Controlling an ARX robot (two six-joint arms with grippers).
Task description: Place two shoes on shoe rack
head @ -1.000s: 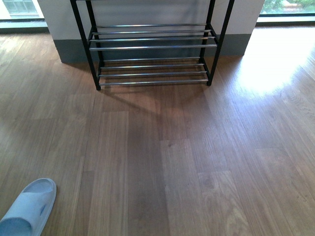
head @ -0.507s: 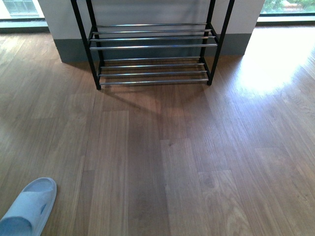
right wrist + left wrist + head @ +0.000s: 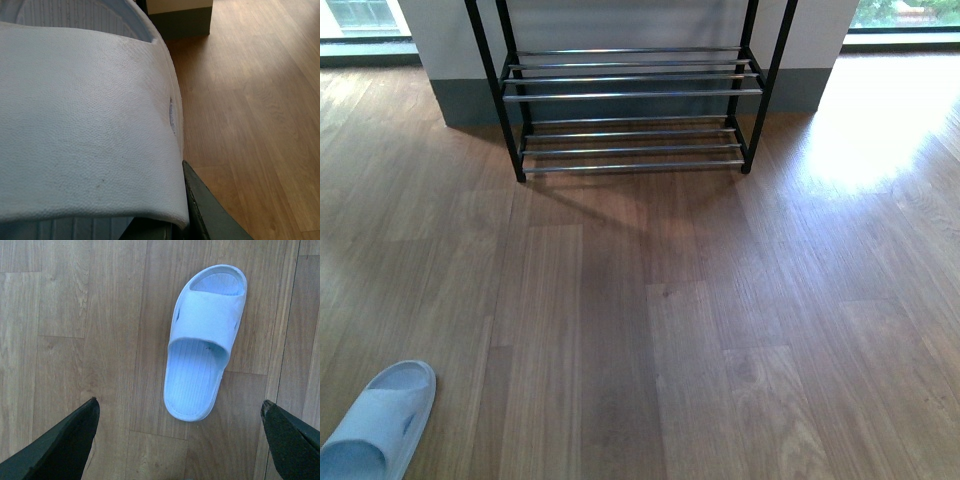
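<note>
Front view compared with the frames from the last second: practically no change. The low black-framed shoe rack with chrome bar shelves (image 3: 630, 95) carries nothing. No arm is in view. The pale blue plastic slide (image 3: 380, 420) lies in the same spot on the wood plank floor (image 3: 720, 300).

Left gripper (image 3: 180, 407): fingers spread wide, holding nothing. It hangs above that slide, which lies flat and sole-down between and just ahead of the two dark fingertips (image 3: 75, 440), touching neither. The slide's length runs away from the hand. The rack does not show in this wrist view, so it is well apart from this hand.

Right gripper (image 3: 165, 227): a second pale blue plastic slide (image 3: 85, 125) fills the view, right against the hand and clear of the floor. One dark finger (image 3: 205, 215) sits at the strap edge; the other is hidden. Judged pinched on the strap.

Reading: one slide is in hand and the other not yet grasped. Neither is on the rack. The static scene suggests the left hand is poised before descent. Task early.
</note>
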